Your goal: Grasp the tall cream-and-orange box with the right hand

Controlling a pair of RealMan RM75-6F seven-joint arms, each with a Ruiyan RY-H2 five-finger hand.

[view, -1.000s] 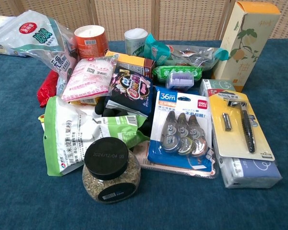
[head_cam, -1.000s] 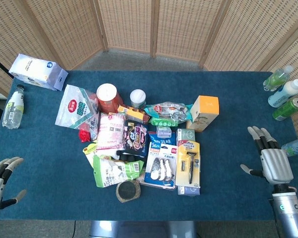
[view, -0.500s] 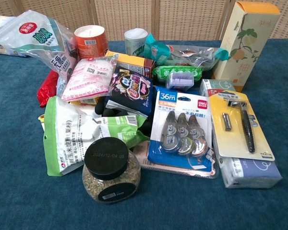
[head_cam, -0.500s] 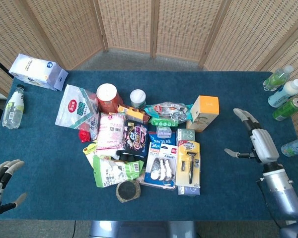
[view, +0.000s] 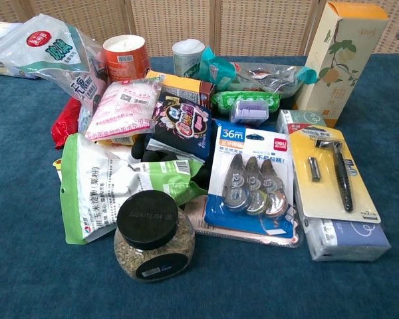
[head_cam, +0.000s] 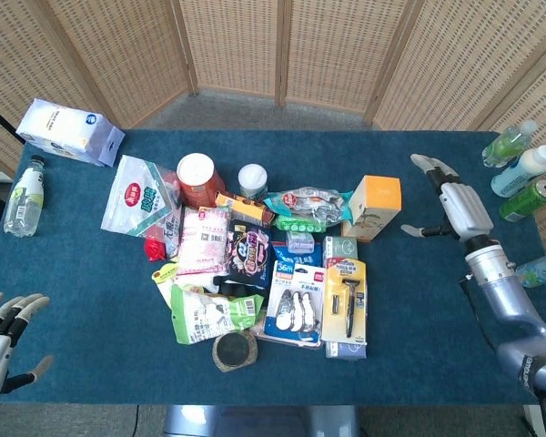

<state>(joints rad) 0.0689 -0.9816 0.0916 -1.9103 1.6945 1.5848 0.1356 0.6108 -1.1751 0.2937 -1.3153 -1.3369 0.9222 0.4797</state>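
The box (head_cam: 375, 207) is stood upright at the right edge of the clutter on the counter (head_cam: 419, 309), long axis vertical. The right hand (head_cam: 455, 205) is held just to its right, apart, fingers spread wide and empty. Smooth flat cardboard sides are offered.

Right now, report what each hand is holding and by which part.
Nothing is held. The right hand is open beside the tall cream-and-orange box, apart from it. The left hand is open at the table's near edge, empty.
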